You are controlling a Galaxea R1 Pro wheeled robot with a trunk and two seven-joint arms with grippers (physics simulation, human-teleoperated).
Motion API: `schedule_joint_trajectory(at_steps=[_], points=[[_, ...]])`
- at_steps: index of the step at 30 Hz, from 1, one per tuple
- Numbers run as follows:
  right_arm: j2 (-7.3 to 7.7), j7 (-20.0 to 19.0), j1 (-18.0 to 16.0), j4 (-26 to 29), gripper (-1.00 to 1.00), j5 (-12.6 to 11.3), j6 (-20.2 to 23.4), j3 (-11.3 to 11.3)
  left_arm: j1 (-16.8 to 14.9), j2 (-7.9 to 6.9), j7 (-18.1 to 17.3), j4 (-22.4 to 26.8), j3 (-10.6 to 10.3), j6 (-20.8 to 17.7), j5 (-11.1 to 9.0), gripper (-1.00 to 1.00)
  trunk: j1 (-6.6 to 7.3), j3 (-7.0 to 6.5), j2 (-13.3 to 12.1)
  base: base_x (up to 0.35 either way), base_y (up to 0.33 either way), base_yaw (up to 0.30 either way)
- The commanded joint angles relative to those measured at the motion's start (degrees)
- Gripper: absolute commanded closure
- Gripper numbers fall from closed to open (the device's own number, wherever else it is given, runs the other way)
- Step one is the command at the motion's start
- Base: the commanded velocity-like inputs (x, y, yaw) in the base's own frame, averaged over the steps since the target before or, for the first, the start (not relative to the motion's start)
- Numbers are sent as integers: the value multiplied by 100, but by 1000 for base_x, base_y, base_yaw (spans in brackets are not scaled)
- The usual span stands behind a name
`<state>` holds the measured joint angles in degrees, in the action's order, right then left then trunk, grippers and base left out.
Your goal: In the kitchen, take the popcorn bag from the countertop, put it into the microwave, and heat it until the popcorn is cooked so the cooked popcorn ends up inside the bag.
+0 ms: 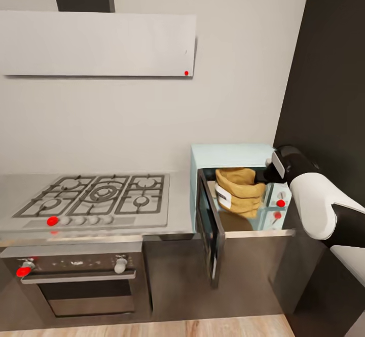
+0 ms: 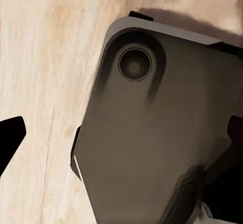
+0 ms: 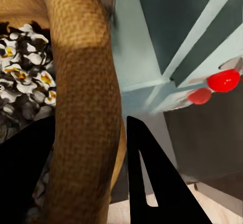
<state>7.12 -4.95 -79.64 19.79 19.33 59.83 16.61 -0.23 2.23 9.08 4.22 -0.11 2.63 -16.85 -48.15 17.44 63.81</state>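
The head view looks down on a kitchen corner against a pale wall. At about 4 o'clock from the middle of the scene sits the microwave (image 1: 230, 154), a small mint-blue box on the grey countertop (image 1: 263, 233), with its dark glass door (image 1: 210, 225) swung wide open toward the viewer. The popcorn bag (image 1: 238, 191), a tan burlap sack with a thick rolled rim and a white label, is in the microwave's open mouth, held there and tilted so its rim faces 3 o'clock. The right arm (image 1: 317, 202), white with black joints, reaches in from 3 o'clock, and the right gripper (image 1: 268, 174) meets the bag at the edge of the microwave's knob panel, where two red spots glow. In the right wrist view the gripper's two dark fingers (image 3: 152, 183) straddle the bag's rolled rim (image 3: 83, 107) — one inside the sack, one outside — closed onto it; beside the rim lies the popcorn (image 3: 25, 77), whitish puffed pieces with yellow and dark flecks, inside the sack. At 9 o'clock from the microwave is a gas hob (image 1: 96, 197) with black grates, and below it a dark built-in oven (image 1: 83, 281) with a red knob; a flat grey hood (image 1: 96, 45) hangs at 11 o'clock. The left wrist view looks down on a wooden floor (image 2: 45, 82) and the robot's dark grey base (image 2: 152, 143); one left gripper (image 2: 121, 138) fingertip shows at each edge, spread wide apart and holding nothing.
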Motion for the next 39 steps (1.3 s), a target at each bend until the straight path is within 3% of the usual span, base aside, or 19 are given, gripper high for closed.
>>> schedule_joint_trajectory(at_steps=[1,17,28,29,39], points=[[-6,-59,1,-54,100,168,17,17,-3,2,15,0,-4,18,-29,-100,-3,9,2,235,0,0],[0,-54,1,-277,100,154,17,35,-3,3,15,0,-2,18,-29,-100,-3,9,2,218,0,0],[0,-55,1,-298,100,159,17,20,-3,5,24,0,3,18,-29,-100,-3,9,2,16,0,0],[0,-52,1,-300,-100,159,17,23,-3,4,23,0,3,18,-29,-100,-3,9,2,0,0,0],[8,-91,-1,-207,-100,176,17,22,-3,6,20,3,5,22,-29,-100,-3,9,2,-9,0,0]])
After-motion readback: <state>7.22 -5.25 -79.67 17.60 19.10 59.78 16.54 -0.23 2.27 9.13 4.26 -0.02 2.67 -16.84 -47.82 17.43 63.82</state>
